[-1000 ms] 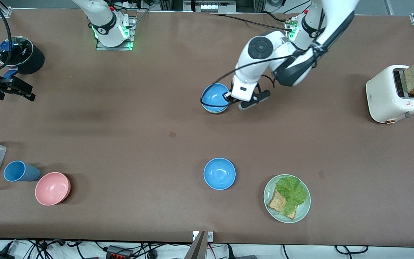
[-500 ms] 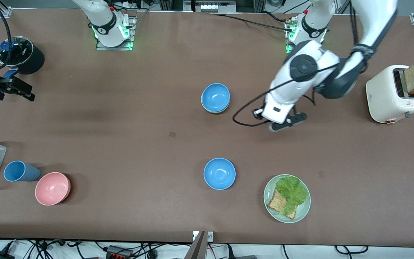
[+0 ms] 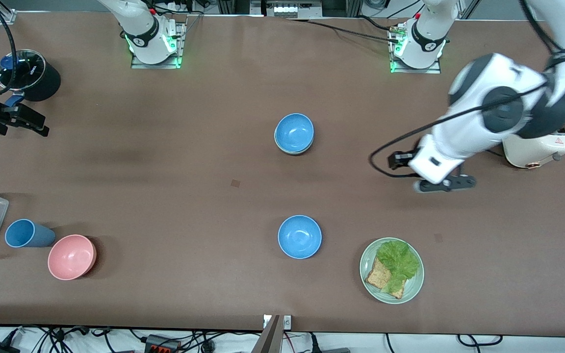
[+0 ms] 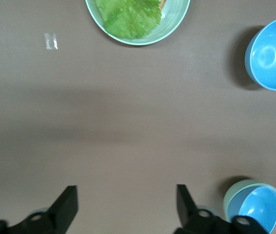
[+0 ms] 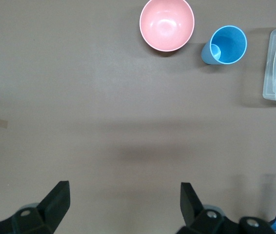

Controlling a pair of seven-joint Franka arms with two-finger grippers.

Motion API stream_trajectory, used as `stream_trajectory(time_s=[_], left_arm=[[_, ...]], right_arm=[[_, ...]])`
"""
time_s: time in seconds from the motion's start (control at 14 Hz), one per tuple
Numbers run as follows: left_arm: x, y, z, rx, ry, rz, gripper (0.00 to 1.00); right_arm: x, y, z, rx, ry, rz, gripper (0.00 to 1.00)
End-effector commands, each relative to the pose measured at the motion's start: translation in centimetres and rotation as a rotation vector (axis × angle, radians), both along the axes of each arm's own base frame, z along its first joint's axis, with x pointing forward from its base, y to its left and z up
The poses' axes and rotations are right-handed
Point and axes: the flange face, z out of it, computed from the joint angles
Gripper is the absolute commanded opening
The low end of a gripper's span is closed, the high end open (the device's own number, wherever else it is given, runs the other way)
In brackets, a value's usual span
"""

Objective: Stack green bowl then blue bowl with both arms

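Left tool [image 4: 123, 207] open over bare table, blue bowl [image 3: 294, 132] nested in green bowl [image 4: 235, 193]

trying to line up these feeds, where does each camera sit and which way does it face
Front view: high across the table, facing both bases; shows both arms, left gripper open over bare table.
Left wrist view: on the left wrist, looking down past its open fingers at the green plate, the lone blue bowl, and the blue bowl nested in the green bowl.
Right wrist view: on the right wrist, looking down past the right gripper at the pink bowl and blue cup.
Front and left wrist share both blue bowls.
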Motion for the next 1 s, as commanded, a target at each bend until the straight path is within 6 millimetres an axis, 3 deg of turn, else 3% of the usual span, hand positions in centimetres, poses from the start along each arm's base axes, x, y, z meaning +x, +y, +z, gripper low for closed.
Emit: stream_trajectory(time_s=[0.0, 0.21, 0.36, 0.57, 0.79, 0.93], left_arm=[[-1.3, 6.0, 5.0, -0.022, -0.017, -0.055, 1.00], [-2.4, 13.5, 8.6, -0.010, -0.061, -0.039, 1.00], [-3.9, 16.5, 10.0, 0.028, -0.051, 0.001, 1.00], [-5.5, 18.1, 11.3, 0.029, -0.016, 0.034, 1.00], [-5.9, 15.6, 12.9, 0.039, -0.025, -0.020, 1.00], [-5.9, 15.1, 13.4, 0.039, -0.035, -0.030, 1.00]], right_arm=[[-0.9, 0.0, 0.3, -0.013, 0.004, 0.005, 1.00], [-1.0, 0.0, 0.4, -0.013, 0.002, 0.005, 1.00], [-1.0, -0.1, 0.5, -0.013, 0.002, 0.003, 1.00], [-1.0, -0.1, 0.5, -0.013, 0.001, 0.003, 1.00], [-1.0, -0.1, 0.5, -0.013, -0.004, 0.002, 1.00], [-1.0, -0.1, 0.5, -0.013, -0.004, 0.003, 1.00]])
